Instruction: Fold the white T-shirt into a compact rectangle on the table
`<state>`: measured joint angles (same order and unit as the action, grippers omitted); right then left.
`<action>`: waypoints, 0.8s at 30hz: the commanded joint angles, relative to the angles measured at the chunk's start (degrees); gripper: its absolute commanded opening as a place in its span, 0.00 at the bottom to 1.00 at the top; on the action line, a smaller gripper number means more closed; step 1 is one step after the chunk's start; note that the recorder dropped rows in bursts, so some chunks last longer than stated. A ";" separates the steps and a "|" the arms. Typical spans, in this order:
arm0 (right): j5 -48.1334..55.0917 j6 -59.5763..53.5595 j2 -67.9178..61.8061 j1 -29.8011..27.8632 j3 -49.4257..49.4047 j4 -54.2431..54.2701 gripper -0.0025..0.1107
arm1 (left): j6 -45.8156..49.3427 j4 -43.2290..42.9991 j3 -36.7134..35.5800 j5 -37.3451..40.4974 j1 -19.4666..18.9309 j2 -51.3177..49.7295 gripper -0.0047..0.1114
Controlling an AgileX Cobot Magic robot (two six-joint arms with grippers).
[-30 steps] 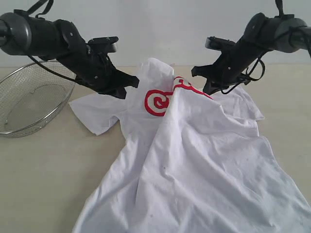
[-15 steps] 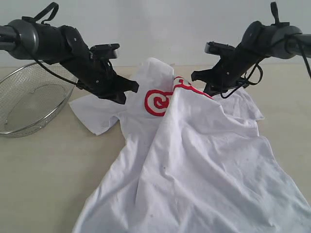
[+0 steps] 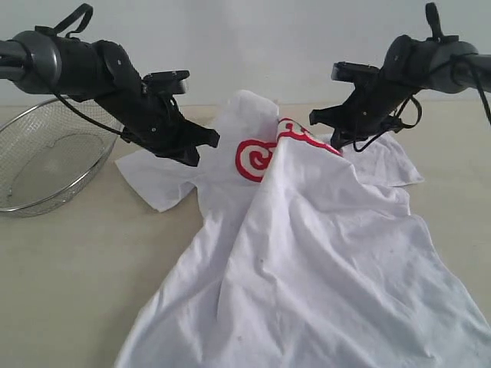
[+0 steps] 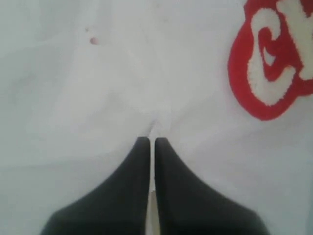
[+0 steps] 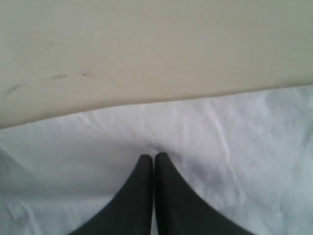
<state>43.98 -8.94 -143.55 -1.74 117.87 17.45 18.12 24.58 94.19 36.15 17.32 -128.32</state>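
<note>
Looking to the left of the exterior view, you find a round wire-mesh metal basket [image 3: 18, 208] on the broad pale beige matte table [image 3: 69, 268], close beside the cloth; through its mesh you see only tabletop. The white short-sleeved cotton T-shirt [image 3: 330, 261] lies rumpled across the middle and right of the table, its hem towards the camera and one side folded over the chest. That fold hides most of the red lettering [image 3: 257, 159]: you can read a curled capital "C" and the start of the next letter, nothing more. Your left gripper [image 4: 152, 140] is clenched near the shoulder beside that "C", its jaws pressed together with white fabric puckered at their tips, so it seems to pinch the T-shirt. Your right gripper [image 5: 153, 156] is likewise clenched on the T-shirt close to its edge, where bare table shows just beyond the cloth.
</note>
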 commanded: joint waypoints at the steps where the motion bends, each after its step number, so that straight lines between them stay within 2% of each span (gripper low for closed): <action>1: -0.09 0.50 -2.00 -3.37 -0.62 -4.65 0.02 | 0.78 0.00 0.28 -0.01 -0.10 0.08 0.08; 10: 0.74 -1.74 -2.00 -4.38 -0.62 -1.02 0.02 | 0.93 1.31 1.10 -3.56 -0.10 -1.21 0.08; 14: 2.31 -4.63 -2.00 -4.38 -0.62 3.11 0.02 | 0.93 1.31 5.08 -3.03 -0.10 -4.47 0.08; 24: 5.18 -7.67 -2.00 -2.94 -0.62 4.32 0.02 | -2.54 -0.55 17.44 -0.09 -0.10 -13.10 0.08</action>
<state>44.86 -15.82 -143.98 -5.63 118.07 21.80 16.53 24.90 109.29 35.53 17.32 -140.02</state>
